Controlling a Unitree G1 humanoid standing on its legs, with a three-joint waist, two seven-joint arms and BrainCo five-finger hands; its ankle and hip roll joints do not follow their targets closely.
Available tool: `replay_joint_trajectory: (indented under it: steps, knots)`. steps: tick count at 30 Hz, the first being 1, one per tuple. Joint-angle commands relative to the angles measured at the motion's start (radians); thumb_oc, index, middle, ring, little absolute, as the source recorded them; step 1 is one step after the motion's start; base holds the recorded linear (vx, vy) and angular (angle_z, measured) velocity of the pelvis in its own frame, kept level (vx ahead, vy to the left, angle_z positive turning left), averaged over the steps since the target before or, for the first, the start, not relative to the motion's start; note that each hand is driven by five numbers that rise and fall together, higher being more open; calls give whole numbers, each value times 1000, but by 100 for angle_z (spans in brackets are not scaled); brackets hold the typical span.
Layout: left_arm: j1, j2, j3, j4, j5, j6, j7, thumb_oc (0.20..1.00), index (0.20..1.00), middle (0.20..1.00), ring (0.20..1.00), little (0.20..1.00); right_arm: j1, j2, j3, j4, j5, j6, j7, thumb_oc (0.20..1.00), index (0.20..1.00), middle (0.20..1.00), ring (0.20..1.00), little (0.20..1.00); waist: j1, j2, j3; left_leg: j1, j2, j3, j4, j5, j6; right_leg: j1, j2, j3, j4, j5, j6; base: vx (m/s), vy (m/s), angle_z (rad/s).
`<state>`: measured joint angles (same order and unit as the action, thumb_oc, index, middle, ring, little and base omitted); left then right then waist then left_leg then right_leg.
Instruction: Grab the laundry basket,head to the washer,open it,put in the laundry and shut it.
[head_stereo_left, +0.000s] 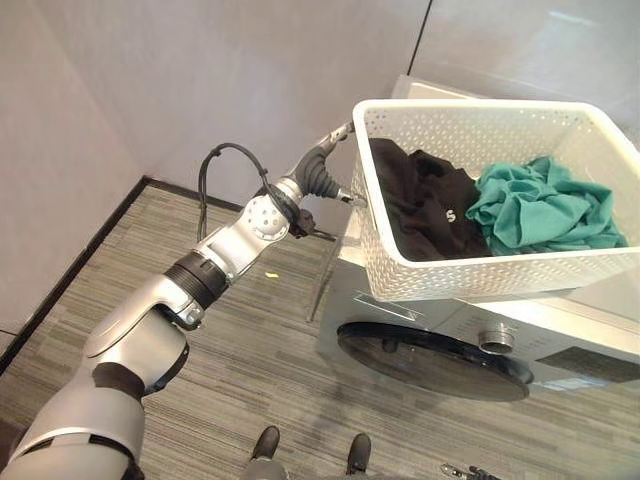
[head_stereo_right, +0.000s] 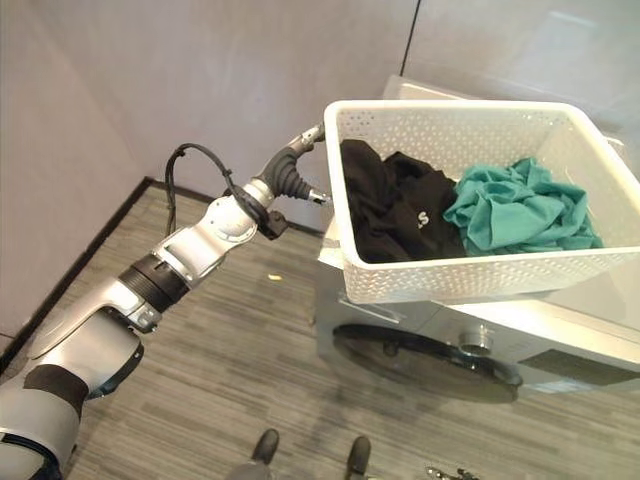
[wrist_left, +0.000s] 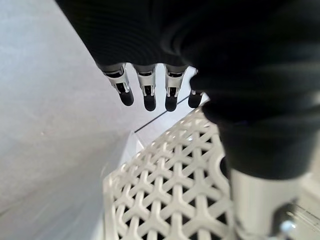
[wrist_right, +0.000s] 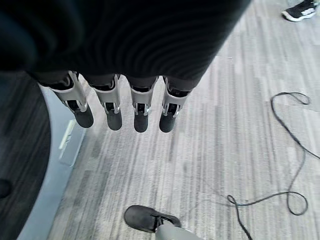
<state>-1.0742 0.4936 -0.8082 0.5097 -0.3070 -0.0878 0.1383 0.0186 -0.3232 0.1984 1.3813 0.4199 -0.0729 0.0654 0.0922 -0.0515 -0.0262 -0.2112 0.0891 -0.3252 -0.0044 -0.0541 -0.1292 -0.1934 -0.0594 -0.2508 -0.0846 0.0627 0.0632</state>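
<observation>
Basket (head_stereo_left: 480, 270) white, latticed, resting atop washer (head_stereo_left: 590, 335); black garment (head_stereo_left: 425, 205) and teal garment (head_stereo_left: 545, 210) inside. Washer door (head_stereo_left: 430, 362) round, dark, shut, below basket on front face. Left hand (head_stereo_left: 322, 172) at basket's left end wall, fingers (wrist_left: 145, 92) straight, released, gripping nothing. Right hand (wrist_right: 125, 107) low beside door, fingers relaxed, released; nearer of the two to door. Long axis of basket across washer top.

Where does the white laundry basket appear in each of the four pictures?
Left eye view: white laundry basket upper right, on the washer.
Right eye view: upper right.
Left wrist view: its lattice wall past the left robot hand.
Right wrist view: not in it.
Shared landmark: the washer.
</observation>
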Motion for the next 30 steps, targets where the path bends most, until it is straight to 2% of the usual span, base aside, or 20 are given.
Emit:
replay_joint_trajectory:
  steps: [1, 10, 13, 15, 24, 27, 30]
  knots:
    - [-202, -56, 10, 47, -7, -67, 16, 1000, 1000, 1000, 1000, 1000, 37, -71, -37, -51, 48, -17, -24, 1000, 1000, 1000, 1000, 1000, -2, 19, 50, -61, -6, -96, -83, 157, 17, -20, -4, 10, -3, -13, 93, 31, -10, -11]
    - [-201, -89, 27, 38, -34, -81, 42, 1000, 1000, 1000, 1000, 1000, 42, -75, -42, -78, 69, -27, -32, 1000, 1000, 1000, 1000, 1000, -23, 3, 73, -87, 1, -77, -83, 158, 23, -56, -5, 30, -3, -5, 96, 3, 1, -7]
    - [-173, -123, 52, 16, -95, -105, 55, 1000, 1000, 1000, 1000, 1000, 45, -69, -38, -93, 72, -32, -36, 1000, 1000, 1000, 1000, 1000, -29, -5, 75, -92, 0, -79, -83, 159, 23, -62, -4, 35, -3, -4, 96, 1, 10, -12]
    - [-170, -126, 62, 20, -76, -101, 69, 1000, 1000, 1000, 1000, 1000, 47, -65, -36, -95, 71, -36, -38, 1000, 1000, 1000, 1000, 1000, -26, -7, 75, -93, 0, -82, -83, 161, 23, -62, -5, 32, -3, -4, 96, -2, 3, -2]
    - [-124, -44, 87, 183, 18, -40, 59, 1000, 1000, 1000, 1000, 1000, 38, -51, 24, -79, -1, -10, -13, 1000, 1000, 1000, 1000, 1000, 27, -16, 49, -56, -2, -113, -83, 167, -2, 19, -11, -30, -3, -30, 86, 21, -2, 10]
    - [-86, -8, 133, 246, 6, -29, 59, 1000, 1000, 1000, 1000, 1000, 9, -43, 49, -85, -37, -3, -12, 1000, 1000, 1000, 1000, 1000, 57, -17, 30, -49, -9, -135, -83, 175, -13, 55, -17, -69, -3, -37, 82, -2, 12, 37]
    - [-6, 45, 187, 210, -1, -29, 50, 1000, 1000, 1000, 1000, 1000, -6, -30, 58, -100, -53, -5, -16, 1000, 1000, 1000, 1000, 1000, 85, -14, 21, -40, -20, -172, -83, 178, -18, 91, -19, -114, -3, -49, 74, 20, -1, 41]
